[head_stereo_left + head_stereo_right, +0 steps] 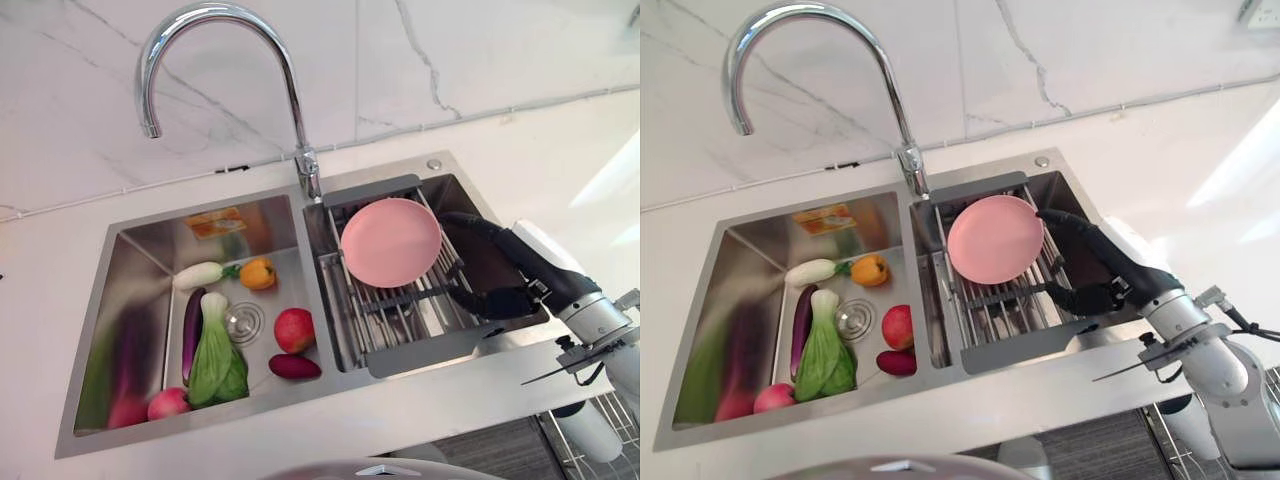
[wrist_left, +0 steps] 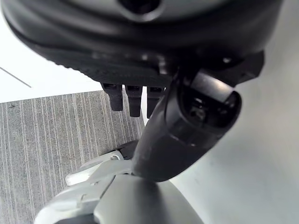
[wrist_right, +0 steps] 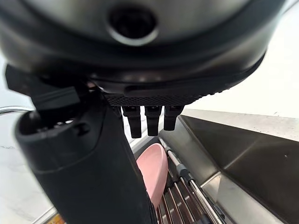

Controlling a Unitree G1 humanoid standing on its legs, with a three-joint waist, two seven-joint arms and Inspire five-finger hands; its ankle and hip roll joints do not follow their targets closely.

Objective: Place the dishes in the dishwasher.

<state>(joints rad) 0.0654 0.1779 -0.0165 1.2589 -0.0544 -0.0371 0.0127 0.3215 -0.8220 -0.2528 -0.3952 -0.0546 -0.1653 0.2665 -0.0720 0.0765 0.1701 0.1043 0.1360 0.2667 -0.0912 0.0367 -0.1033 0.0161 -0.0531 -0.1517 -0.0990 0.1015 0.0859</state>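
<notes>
- Pink plate (image 1: pixel 390 241) stands tilted on the metal drying rack (image 1: pixel 400 305) set across the right basin of the steel sink (image 1: pixel 150 250); its far rim leans toward the rack's far end, beside the base of the chrome tap (image 1: pixel 300 150).
- Right hand (image 1: pixel 495 262) reaches in from the right over the rack. Its fingers (image 1: pixel 462 221) lie straight and extended, tips just beside the plate's right rim; the thumb (image 1: pixel 490 301) stretches out nearer, over the rack bars. The hand is not closed on anything. Contact with the rim cannot be confirmed.
- Right wrist view shows the plate edge-on past the straight fingers, apart from them.
- Left hand (image 2: pixel 177 116) appears in its own wrist view above grey ribbed flooring, fingers relaxed, holding nothing.
- Left basin holds produce: a white radish (image 1: pixel 197 274), an orange pepper (image 1: pixel 258 273), a purple aubergine (image 1: pixel 191 330), a leafy green (image 1: pixel 215 355), a red apple (image 1: pixel 294 330), a dark red sweet potato (image 1: pixel 294 366) and a pink fruit (image 1: pixel 168 403) near the front left.
- White counter (image 1: pixel 560 160) surrounds the sink.
</notes>
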